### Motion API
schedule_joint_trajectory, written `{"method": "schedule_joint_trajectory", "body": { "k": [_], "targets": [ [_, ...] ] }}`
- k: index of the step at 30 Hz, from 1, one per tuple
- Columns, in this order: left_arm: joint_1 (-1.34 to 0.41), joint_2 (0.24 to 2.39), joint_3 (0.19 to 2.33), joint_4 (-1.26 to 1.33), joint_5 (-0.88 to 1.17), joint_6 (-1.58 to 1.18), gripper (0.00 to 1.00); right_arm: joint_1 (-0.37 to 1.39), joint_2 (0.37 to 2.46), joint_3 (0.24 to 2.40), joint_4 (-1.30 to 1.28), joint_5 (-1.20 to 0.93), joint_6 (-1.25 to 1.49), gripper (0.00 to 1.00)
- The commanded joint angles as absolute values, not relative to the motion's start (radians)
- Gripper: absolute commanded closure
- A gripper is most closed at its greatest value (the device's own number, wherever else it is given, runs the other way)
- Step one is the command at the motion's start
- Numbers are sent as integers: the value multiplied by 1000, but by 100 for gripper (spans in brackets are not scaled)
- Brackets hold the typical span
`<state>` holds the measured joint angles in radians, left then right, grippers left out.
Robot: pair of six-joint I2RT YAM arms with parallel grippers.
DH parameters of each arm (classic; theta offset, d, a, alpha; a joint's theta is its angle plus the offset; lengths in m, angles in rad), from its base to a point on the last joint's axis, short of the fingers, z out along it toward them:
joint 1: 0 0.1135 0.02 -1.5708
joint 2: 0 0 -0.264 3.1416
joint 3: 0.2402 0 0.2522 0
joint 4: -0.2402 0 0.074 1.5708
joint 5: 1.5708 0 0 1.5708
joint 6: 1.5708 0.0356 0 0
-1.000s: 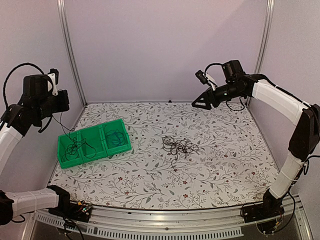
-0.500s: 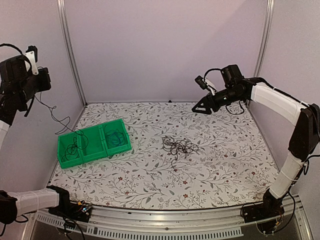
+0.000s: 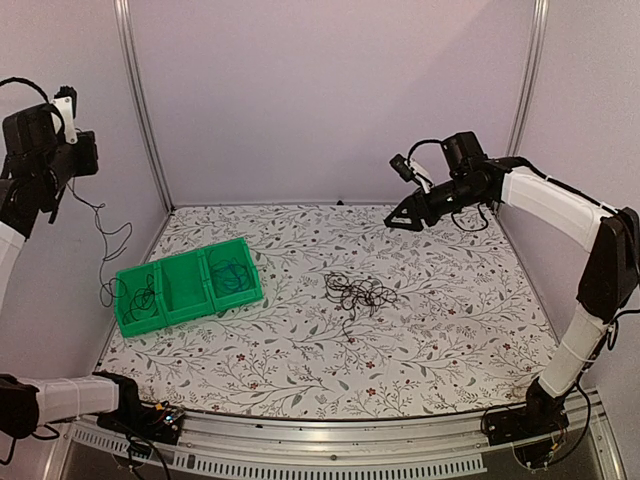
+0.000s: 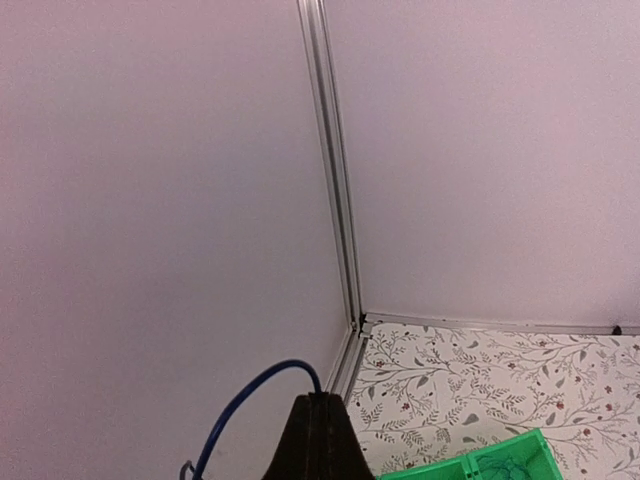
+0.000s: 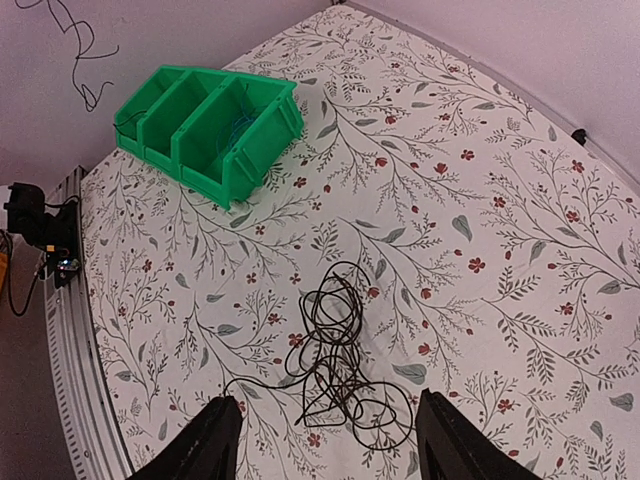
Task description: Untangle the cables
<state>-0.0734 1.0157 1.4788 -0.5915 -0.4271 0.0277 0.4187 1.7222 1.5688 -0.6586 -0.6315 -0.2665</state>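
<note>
My left gripper (image 3: 58, 190) is raised high at the far left. It is shut on a thin cable (image 3: 108, 245) that looks blue in the left wrist view (image 4: 255, 395). The cable hangs down in loose curves to the left compartment of the green bin (image 3: 192, 308). The bin's right compartment holds a bluish cable (image 3: 232, 272). A tangle of black cables (image 3: 362, 293) lies mid-table and also shows in the right wrist view (image 5: 345, 350). My right gripper (image 3: 405, 217) is open and empty, high above the tangle and behind it (image 5: 335, 445).
The bin stands at the table's left, and it shows in the right wrist view (image 5: 255, 150) and the left wrist view (image 4: 440, 470). Pale walls with metal corner posts (image 3: 140, 110) close in the back and sides. A metal rail (image 3: 330, 455) runs along the near edge.
My left gripper has risen and swung left with the cable, drawing more of it out of the bin. My right gripper has dropped slightly. The black tangle has not moved.
</note>
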Motion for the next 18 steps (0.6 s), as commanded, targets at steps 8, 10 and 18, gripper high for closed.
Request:
{"method": "schedule_joint_trajectory", "body": {
  "k": [8, 10, 18],
  "targets": [
    [41, 999, 1197, -440, -313, 47, 100, 422, 1667, 1521, -647, -592, -292, 36],
    [57, 992, 1120, -394, -309, 46, 100, 422, 1663, 1515, -649, -587, -296, 36],
    [92, 961, 885, -324, -303, 23, 100, 422, 1642, 1482, -649, -571, -311, 36]
  ]
}}
